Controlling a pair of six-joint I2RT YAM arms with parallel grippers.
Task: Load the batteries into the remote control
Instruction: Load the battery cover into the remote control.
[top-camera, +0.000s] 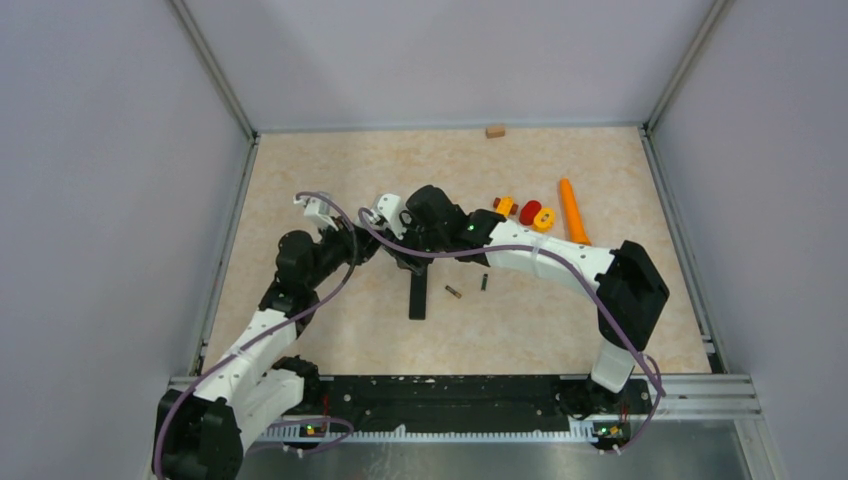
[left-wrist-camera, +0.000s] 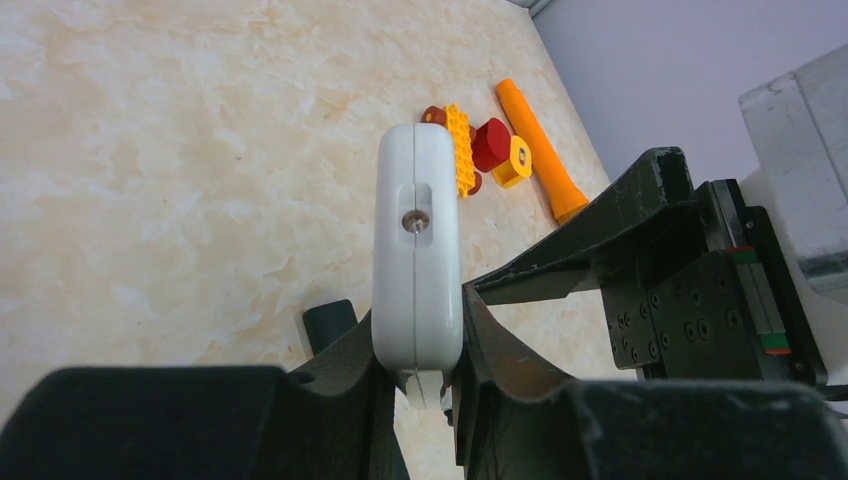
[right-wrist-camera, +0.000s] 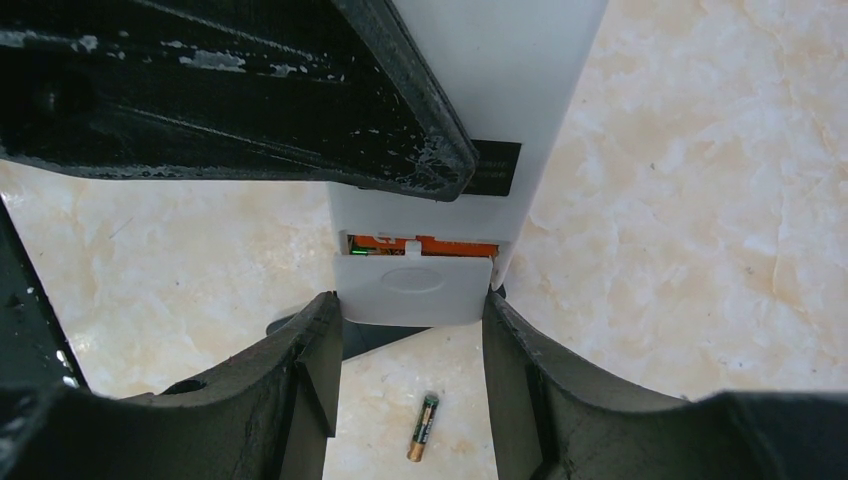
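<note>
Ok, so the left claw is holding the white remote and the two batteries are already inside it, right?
No. The left claw does hold the white remote, but the batteries are not inside it: one battery and the other battery lie loose on the table. The top view shows it.
</note>
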